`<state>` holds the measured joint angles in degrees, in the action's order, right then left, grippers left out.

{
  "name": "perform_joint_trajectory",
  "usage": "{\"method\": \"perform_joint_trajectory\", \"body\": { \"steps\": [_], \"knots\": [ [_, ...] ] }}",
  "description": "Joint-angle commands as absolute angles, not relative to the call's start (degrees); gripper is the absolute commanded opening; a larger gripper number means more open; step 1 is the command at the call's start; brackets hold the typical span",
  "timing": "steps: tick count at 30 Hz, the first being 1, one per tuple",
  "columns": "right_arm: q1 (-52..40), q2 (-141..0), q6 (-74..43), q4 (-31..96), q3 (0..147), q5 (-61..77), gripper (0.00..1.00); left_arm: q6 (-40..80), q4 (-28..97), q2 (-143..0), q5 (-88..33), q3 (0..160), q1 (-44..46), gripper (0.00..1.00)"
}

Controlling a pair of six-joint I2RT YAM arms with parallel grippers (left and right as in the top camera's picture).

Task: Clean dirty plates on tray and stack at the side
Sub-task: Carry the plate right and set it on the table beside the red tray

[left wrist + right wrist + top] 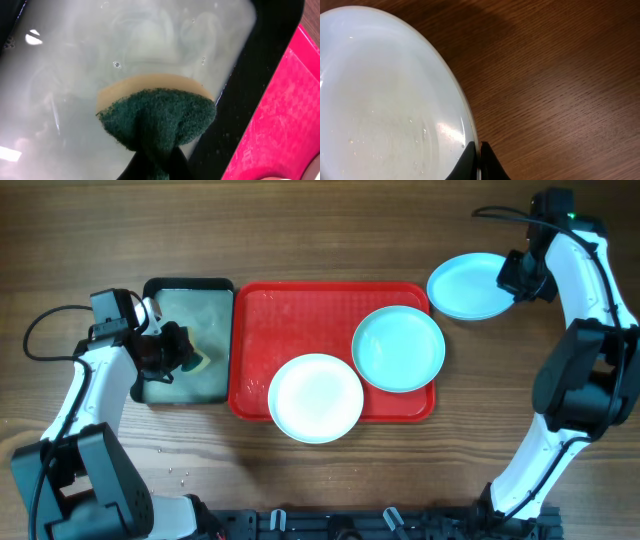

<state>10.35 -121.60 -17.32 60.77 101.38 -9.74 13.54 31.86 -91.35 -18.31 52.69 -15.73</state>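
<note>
The left gripper is clamped on a green sponge over the black tray. The right gripper pinches the rim of a blue plate beside the red tray, which holds a white plate and a second blue plate

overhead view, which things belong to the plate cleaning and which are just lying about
Job: red rectangular plastic tray; white round plate; aqua round plate on tray; aqua plate off tray; green sponge; black-rimmed basin.
Lying about: small specks.

Pinched in end effector: sponge, cloudy water beneath.
</note>
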Motion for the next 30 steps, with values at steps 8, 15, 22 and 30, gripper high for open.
{"method": "perform_joint_trajectory", "body": {
  "steps": [8, 15, 22, 30],
  "knots": [
    [12.25, -121.47, -18.09, 61.54, 100.73, -11.68, 0.04, 12.38, 31.64, -91.68, -18.17, 52.27, -15.49, 0.07],
    [12.36, -121.51, -18.04, 61.76, 100.73, -11.66, 0.04, 12.38, 31.64, -91.68, -18.17, 52.27, -15.49, 0.07],
    [12.40, -121.51, -17.93, 57.60, 96.05, -11.68, 0.04, 12.38, 31.64, -91.68, -18.17, 52.27, -15.49, 0.07],
    [12.40, -121.51, -17.32, 50.09, 87.53, -12.19, 0.04, 12.38, 31.62, -91.68, -18.17, 52.27, -15.49, 0.07]
  ]
}}
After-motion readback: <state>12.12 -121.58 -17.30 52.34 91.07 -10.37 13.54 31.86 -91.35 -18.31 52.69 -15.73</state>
